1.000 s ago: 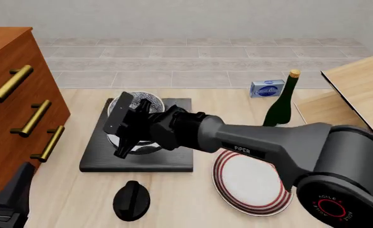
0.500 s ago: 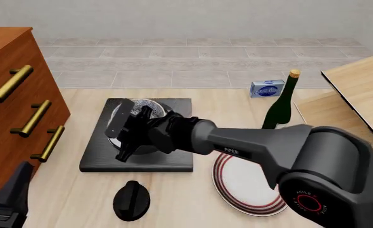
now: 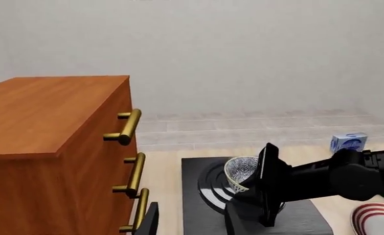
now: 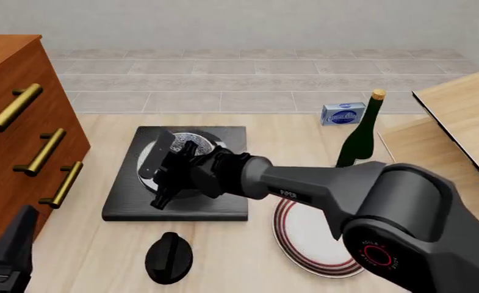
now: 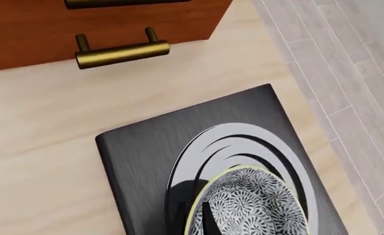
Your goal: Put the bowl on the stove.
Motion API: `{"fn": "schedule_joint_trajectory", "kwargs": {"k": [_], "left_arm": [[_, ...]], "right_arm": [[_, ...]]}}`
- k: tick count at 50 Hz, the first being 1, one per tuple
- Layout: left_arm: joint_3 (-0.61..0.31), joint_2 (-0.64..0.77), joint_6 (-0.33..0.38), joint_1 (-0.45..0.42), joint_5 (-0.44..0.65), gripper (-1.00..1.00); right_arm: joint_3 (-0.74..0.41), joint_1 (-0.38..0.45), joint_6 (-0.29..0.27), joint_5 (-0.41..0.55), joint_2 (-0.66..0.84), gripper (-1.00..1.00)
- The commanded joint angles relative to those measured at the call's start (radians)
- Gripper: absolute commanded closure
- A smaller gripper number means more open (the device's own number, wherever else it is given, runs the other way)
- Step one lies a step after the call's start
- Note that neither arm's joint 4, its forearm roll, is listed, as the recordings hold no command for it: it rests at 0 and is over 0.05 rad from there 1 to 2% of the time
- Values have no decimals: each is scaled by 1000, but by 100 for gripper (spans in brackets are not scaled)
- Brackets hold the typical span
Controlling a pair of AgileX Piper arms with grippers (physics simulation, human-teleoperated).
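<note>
Right arm reaches across the table from the right, its black gripper (image 4: pixel 164 172) over the flat black square stove slab (image 4: pixel 223 204) with its round burner of concentric white and grey rings. Fingers (image 4: pixel 158 152) are spread apart, one inside and one outside the small round speckled grey-and-white bowl (image 3: pixel 239 171); whether they actually press the bowl wall I cannot tell. Bowl sits on the burner rings, roughly centred, mostly hidden behind the gripper in front view. In right wrist view the bowl (image 5: pixel 250 205) shows its patterned surface at the frame's lower edge, over the burner, with the stove (image 5: pixel 139 156) lying on the pale wooden table (image 5: pixel 41 147). In left wrist view one black finger (image 3: pixel 267 183) stands just beside the bowl's rim.

Left gripper (image 4: pixel 7 256) shows only as a dark wedge at the lower left corner of front view, well apart from the stove; spread or closed, cannot tell.

Small black round knob (image 4: pixel 168 256) lies on the table near the stove's front edge. Large flat white plate with red rings (image 4: pixel 316 241) lies right of the stove, partly under the right arm. Dark green glass bottle with gold cap (image 4: pixel 361 137) stands upright behind the plate, small blue box (image 4: pixel 342 113) beside it. Brown wooden drawer cabinet with brass bar handles (image 4: pixel 19 140) is at left.
</note>
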Motion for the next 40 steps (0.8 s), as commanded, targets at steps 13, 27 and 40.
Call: {"fn": "schedule_joint_trajectory", "kwargs": {"k": [13,27,40], "left_arm": [[-15,0,-6,12,9,-100],[-20,0,-4,15,12,-100],[-24,0,-7,18,15,-100]], "right_arm": [[-16,-4,-19,19,21,100],[-26,-2,-14,26,35,100],[-40,-7,-8,38,41,-100]]}}
